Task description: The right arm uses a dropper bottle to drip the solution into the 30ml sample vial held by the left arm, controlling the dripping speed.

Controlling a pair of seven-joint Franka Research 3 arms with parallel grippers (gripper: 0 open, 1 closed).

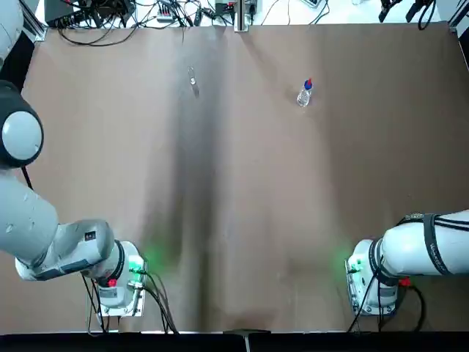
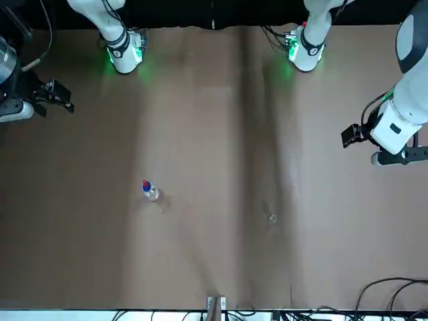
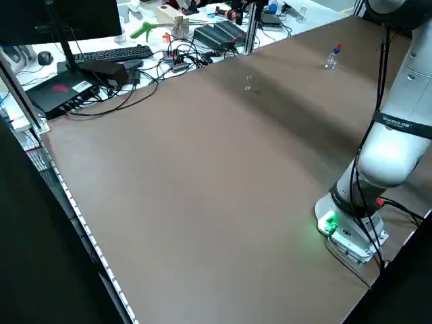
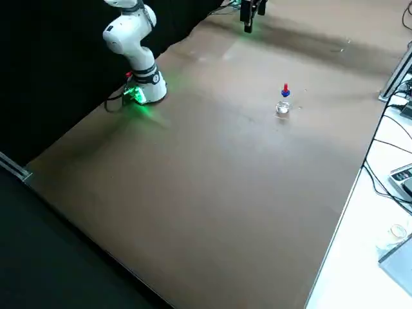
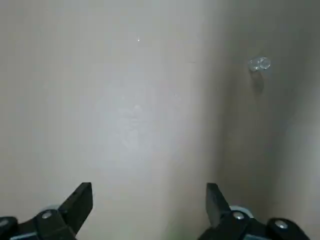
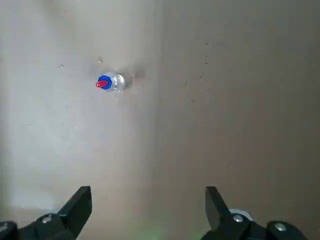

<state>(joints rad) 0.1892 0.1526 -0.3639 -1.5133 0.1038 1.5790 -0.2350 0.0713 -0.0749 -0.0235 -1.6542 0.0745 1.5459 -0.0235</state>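
The dropper bottle stands upright on the brown table at the far right of centre, with a blue collar and a red tip; it also shows as the dropper bottle in the right wrist view. The tiny clear sample vial stands far left of centre, a pale glint in the left wrist view. My right gripper is open and empty, raised well short of the bottle. My left gripper is open and empty, far from the vial. In the front view each gripper hangs near a table side.
Cables, a keyboard and electronics crowd the white bench beyond the table's far edge. The arm bases with green lights sit at the near edge, the left base and the right base. Bare brown tabletop lies between bases and bottles.
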